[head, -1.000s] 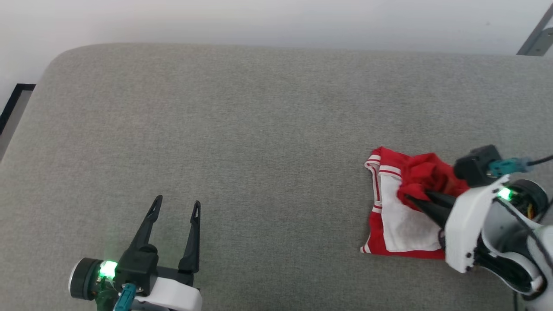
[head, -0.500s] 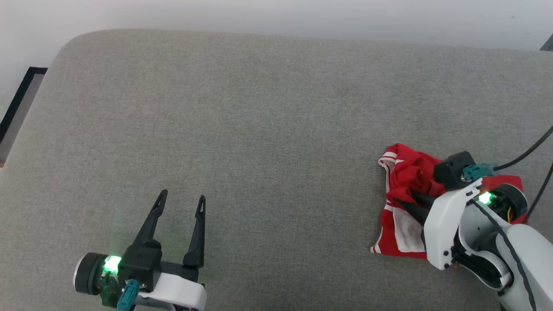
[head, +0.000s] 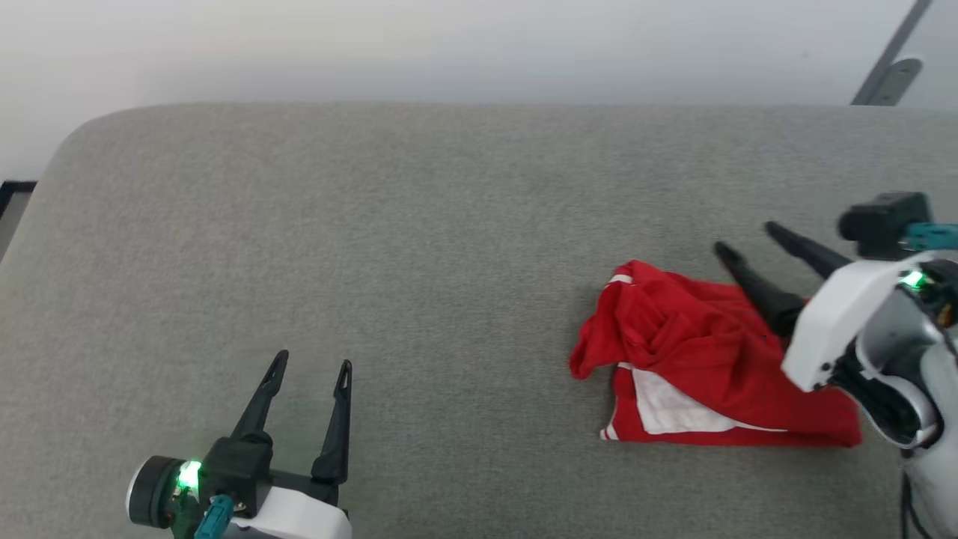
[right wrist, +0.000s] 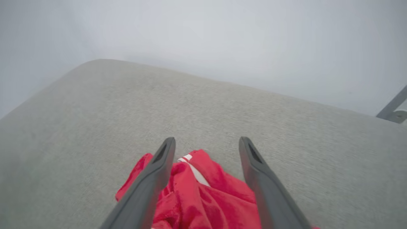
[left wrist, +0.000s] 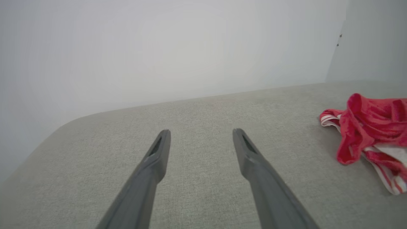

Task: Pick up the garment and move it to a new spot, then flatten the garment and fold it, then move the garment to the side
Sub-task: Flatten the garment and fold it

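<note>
The red garment lies crumpled on the grey cushioned surface at the right, a white panel and striped trim showing along its near edge. My right gripper is open above the garment's far right side, holding nothing. The right wrist view shows the garment below and between the spread fingers. My left gripper is open at the lower left, far from the cloth. In the left wrist view the garment sits at the right edge beyond my open left gripper.
A pale wall runs behind the surface's far edge. A grey metal leg stands at the upper right. The surface's rounded left corner drops off to a dark-framed floor area.
My right gripper was shut on the garment's bunched red cloth; now it has let go, opened and lifted toward the far right. The garment lies more spread out. The camera has shifted.
</note>
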Available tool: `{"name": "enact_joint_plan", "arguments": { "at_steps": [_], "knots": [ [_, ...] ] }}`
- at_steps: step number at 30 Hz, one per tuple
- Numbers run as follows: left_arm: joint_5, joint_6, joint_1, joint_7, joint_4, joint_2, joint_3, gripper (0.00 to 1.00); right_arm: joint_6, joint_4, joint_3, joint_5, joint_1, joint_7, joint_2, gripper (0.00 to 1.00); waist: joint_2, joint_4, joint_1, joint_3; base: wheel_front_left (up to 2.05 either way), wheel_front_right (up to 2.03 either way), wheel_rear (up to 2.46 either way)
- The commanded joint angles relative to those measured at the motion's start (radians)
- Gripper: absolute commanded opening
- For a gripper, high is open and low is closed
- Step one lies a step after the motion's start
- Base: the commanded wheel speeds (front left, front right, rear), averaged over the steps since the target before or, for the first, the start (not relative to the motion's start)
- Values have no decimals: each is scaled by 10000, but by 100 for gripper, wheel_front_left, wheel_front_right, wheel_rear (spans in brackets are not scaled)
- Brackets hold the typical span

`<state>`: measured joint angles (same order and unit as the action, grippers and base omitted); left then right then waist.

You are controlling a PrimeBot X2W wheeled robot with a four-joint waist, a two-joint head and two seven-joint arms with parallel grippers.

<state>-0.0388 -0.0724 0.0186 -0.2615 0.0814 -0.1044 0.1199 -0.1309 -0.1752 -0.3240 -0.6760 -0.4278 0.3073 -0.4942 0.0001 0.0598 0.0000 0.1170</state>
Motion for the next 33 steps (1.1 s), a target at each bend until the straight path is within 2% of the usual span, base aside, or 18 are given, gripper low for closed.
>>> {"name": "enact_joint_plan", "arguments": {
  "at_steps": [1, 7, 13, 20, 26, 33],
  "knots": [
    [-44, -96, -42, -50, 102, -12, -12, 100, 5, -203, 18, 143, 125, -385, -59, 100, -1, -148, 0, -123, 0, 0, 0],
    [-251, -314, -497, -50, 559, 180, 127, 100, 5, -1736, -43, 39, 472, -2908, -677, 100, -1, -314, 0, -307, 0, 0, 0],
    [-539, -339, -443, -50, 888, 351, -335, 100, 5, -2680, -269, -289, 860, -5195, -456, 100, -1, -568, 0, -656, 0, 0, 0],
    [-537, -419, 48, -50, 880, 314, -988, 100, 5, -2235, -83, 6, 1547, -5724, -78, 100, -1, -836, 0, -1008, 0, 0, 0],
    [-414, -498, 727, -50, 608, 132, -1415, 100, 5, -1017, 1085, 787, 2541, -5722, 376, 100, -1, -947, 0, -1087, 0, 0, 0],
    [-361, -556, 1433, -50, -87, 92, -1777, 100, 5, -101, 2299, 1154, 4013, -5727, 592, 100, -1, -631, 0, -1125, 0, 0, 0]
  ]
}}
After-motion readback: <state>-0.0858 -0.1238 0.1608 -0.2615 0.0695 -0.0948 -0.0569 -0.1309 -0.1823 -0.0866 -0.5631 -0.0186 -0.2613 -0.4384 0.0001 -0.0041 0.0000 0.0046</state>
